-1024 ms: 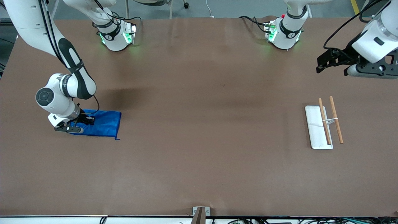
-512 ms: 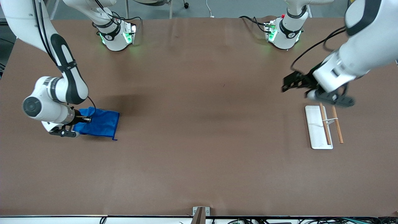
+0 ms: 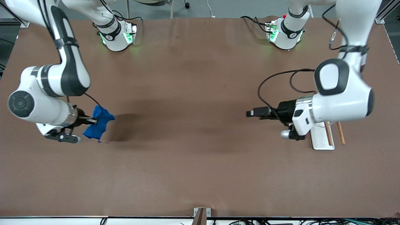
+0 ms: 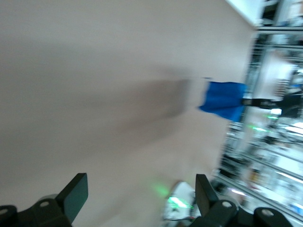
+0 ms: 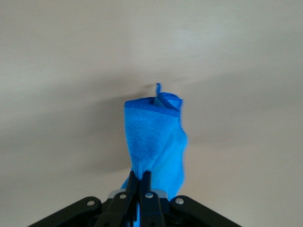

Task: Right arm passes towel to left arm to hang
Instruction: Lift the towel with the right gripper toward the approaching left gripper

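The bright blue towel hangs bunched in the air over the right arm's end of the table, with my right gripper shut on its upper edge. In the right wrist view the towel droops away from the pinched fingertips of the right gripper. My left gripper is up over the table beside the rack, open and pointing toward the towel. From the left wrist the towel shows small in the distance, past the left gripper, whose wide-apart fingers hold nothing.
A white rack tray with two wooden bars lies at the left arm's end of the table, partly covered by the left arm. Brown tabletop stretches bare between the two grippers.
The right gripper closed on the towel and raised it off the table, so it now hangs bunched. The left arm swung down past the rack and turned its gripper toward the towel.
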Robot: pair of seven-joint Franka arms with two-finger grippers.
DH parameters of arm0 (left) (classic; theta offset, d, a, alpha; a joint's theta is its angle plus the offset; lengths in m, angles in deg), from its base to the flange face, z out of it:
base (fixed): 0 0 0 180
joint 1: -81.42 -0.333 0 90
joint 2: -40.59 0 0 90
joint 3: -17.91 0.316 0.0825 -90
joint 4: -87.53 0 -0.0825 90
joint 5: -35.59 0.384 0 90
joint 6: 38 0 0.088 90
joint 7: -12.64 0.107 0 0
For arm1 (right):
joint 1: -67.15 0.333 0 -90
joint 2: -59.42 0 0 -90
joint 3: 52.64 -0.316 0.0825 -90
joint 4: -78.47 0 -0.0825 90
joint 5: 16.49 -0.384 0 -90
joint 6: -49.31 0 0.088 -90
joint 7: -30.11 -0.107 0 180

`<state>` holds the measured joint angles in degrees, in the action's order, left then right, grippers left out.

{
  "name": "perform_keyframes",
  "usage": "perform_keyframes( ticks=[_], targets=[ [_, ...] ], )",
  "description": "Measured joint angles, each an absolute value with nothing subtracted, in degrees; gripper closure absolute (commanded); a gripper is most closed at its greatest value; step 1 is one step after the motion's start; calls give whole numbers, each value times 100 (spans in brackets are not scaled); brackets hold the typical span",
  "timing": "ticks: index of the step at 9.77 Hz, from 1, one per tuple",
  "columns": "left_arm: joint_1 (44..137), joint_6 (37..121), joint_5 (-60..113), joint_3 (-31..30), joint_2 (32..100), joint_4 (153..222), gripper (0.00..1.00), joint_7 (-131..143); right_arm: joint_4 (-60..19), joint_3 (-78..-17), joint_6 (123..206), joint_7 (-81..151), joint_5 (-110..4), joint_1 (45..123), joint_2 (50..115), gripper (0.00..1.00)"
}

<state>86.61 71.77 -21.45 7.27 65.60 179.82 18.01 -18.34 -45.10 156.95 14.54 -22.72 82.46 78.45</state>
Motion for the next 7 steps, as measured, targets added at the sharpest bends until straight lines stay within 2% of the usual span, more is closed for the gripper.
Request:
perform_keyframes(
  ticks=[3, 7],
  targets=[
    [8738, 7188, -3699, 660, 7199, 18017, 0, 2882, -1613, -4520, 15724, 1363, -3689, 9035, 7876, 100],
    [8733, 6844, -5441, 364, 7702, 18539, 0, 4523, -1053, -4517, 15883, 1284, -5629, 9689, 7889, 100]
  ],
)
